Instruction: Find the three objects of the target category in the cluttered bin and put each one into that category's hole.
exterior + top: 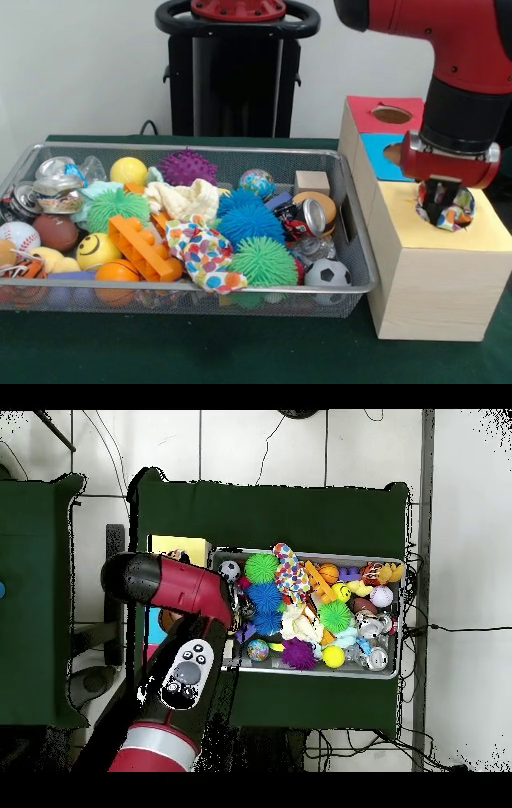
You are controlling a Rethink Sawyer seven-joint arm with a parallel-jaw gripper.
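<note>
Robot gripper [442, 200] above the wooden box's [436, 280] yellow hole.
Its fingers [433, 192] clasp a spotted cloth [450, 214] at the hole; another spotted cloth [204, 254] lies in the wire bin [352, 232].

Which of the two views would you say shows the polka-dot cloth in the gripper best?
The front view: the polka-dot cloth hangs from the gripper over the yellow hole of the wooden box. In the overhead view the arm covers it completely.

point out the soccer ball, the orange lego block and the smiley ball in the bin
soccer ball [327, 274], front view, middle of its white face
orange lego block [142, 246], front view, studded top
smiley ball [97, 250], front view, on its face
</note>
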